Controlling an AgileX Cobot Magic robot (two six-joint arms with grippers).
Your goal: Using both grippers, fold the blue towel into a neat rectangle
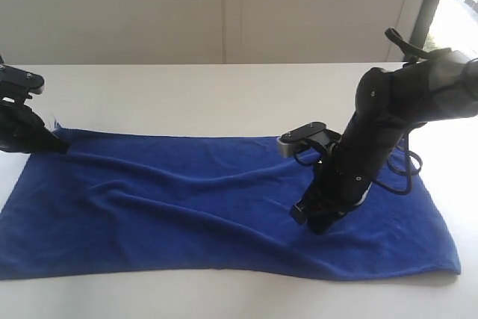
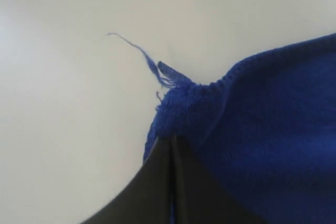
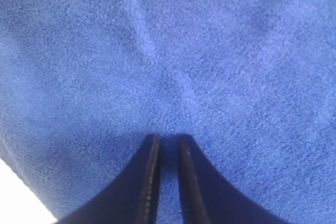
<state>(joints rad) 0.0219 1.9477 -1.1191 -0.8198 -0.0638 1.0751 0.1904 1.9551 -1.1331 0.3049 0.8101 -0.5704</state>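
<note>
Left end effector (image 2: 171, 141), right end effector (image 3: 168, 138): both tight on blue towel (image 1: 187, 211).

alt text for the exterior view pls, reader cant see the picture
A blue towel lies spread out, slightly wrinkled, on a white table. The left gripper pinches its far left corner, and the right gripper stands on the cloth right of the middle, pinching it.

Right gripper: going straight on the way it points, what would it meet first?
The towel; the gripper tips seem to be on the cloth, likely pinching a fold, with the table underneath.
</note>
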